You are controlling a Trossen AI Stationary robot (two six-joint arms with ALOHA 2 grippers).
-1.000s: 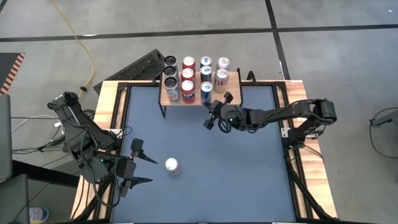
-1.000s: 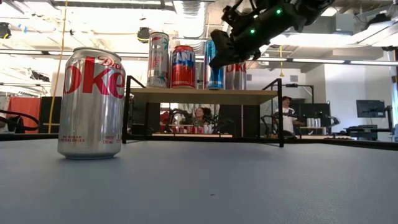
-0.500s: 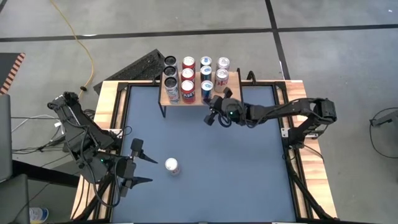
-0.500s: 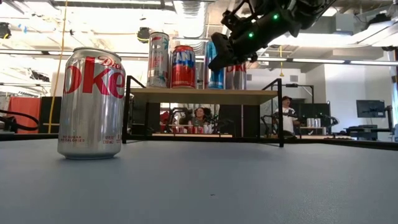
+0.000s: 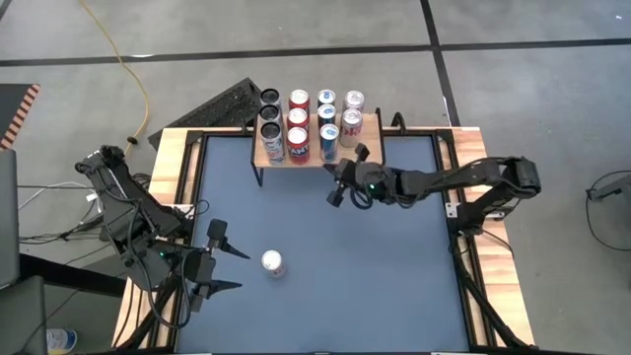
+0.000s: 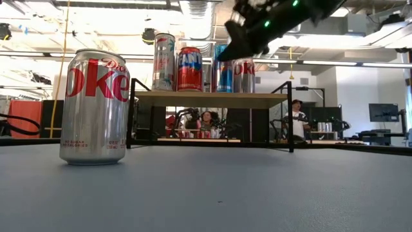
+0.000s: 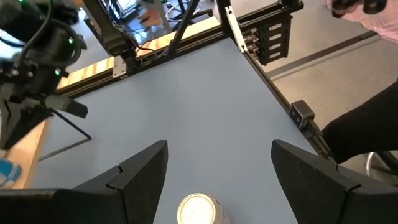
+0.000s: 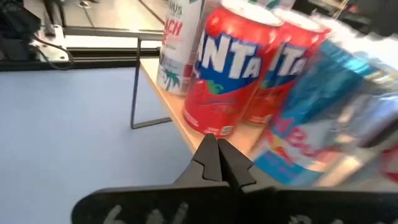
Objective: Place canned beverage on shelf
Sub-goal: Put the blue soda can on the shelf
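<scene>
Blue table (image 5: pixel 375 276) | left fingers (image 7: pixel 143 171) spread, empty, near can (image 5: pixel 272 262) | right fingers (image 8: pixel 217 158) clenched, empty, beside shelf (image 5: pixel 367 126)

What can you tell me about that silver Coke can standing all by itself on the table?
The Diet Coke can is silver with red lettering, apparently aluminium, undented as far as shown. It stands upright on the dark blue-grey table, well apart from the shelf and its cans. Its top appears as a pale disc between the left gripper's open fingers, which flank it without touching. Nothing but the table touches it.
</scene>
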